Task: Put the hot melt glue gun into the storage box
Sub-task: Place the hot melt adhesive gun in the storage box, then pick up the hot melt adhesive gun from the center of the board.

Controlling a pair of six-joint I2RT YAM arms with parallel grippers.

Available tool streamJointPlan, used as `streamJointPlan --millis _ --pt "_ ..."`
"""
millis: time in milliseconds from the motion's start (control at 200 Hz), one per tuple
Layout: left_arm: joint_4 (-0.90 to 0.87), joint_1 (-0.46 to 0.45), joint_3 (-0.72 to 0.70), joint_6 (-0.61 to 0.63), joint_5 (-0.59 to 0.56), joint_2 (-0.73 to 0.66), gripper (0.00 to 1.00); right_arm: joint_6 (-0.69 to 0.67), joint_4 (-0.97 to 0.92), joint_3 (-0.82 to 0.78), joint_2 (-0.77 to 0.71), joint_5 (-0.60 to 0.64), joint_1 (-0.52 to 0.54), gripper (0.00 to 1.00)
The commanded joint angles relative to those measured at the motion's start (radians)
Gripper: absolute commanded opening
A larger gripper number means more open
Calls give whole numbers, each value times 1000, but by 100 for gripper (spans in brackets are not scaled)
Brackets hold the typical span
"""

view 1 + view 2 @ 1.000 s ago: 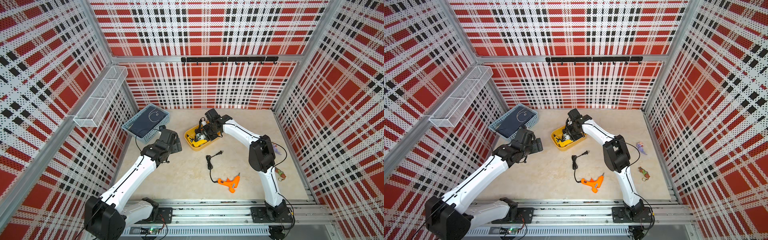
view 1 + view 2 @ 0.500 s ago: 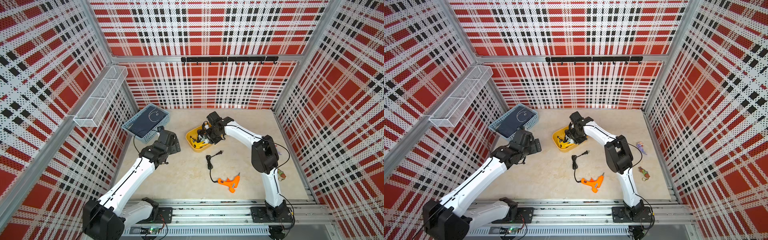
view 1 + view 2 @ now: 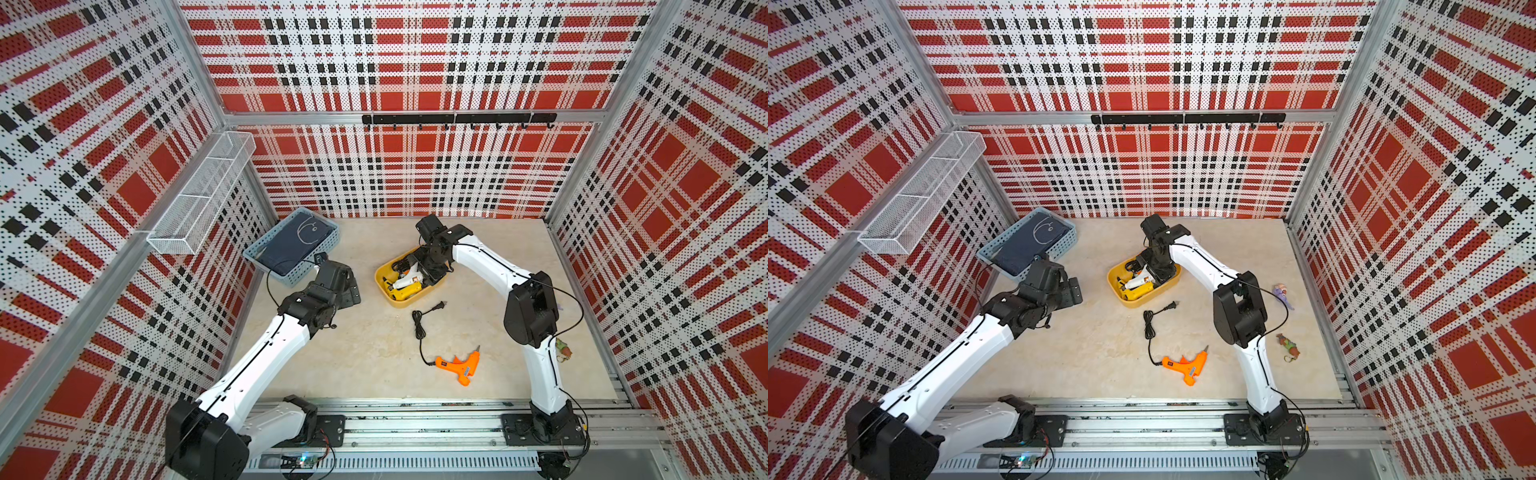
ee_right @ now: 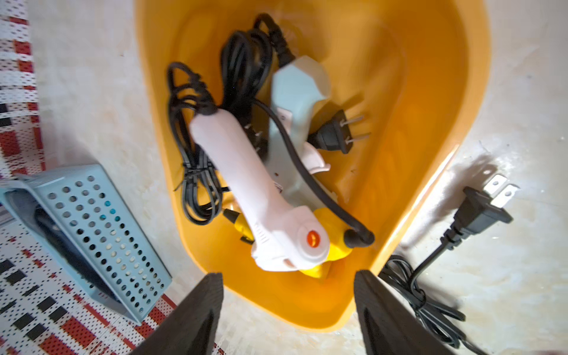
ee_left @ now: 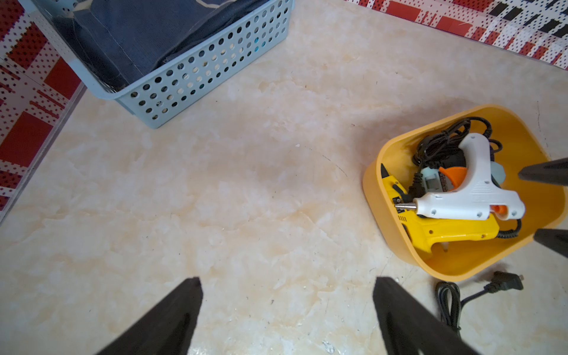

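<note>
Above the storage box [image 4: 470, 92]: right end effector [image 4: 287, 275], jaws apart, gripping nothing. Inside the box, atop a yellow gun [image 4: 335, 236] and a pale blue gun [image 4: 295, 89]: white hot melt glue gun [image 4: 261, 196]. Out on the desk [image 3: 365, 353], well apart from the box: orange glue gun [image 3: 459, 365], its cord [image 3: 419, 328] trailing boxward. Left end effector [image 5: 287, 279] wide open, empty, near the blue basket [image 5: 199, 76]. Probably light, stiff, smooth plastic; floppy cord likely to snag. Best gripped across the barrel or handle, never by nozzle or cord.
</note>
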Motion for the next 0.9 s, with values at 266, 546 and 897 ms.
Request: streamJointPlan --millis 266,546,897 --pt "-2 -93 43 26 29 65 92 -207 -71 -50 -195 215 -33 72" --pt "45 -437 151 111 183 309 92 -311 40 -563 -545 328 -253 72" --pt "20 -678 344 282 269 627 96 -432 171 -1021 -815 153 -555 74"
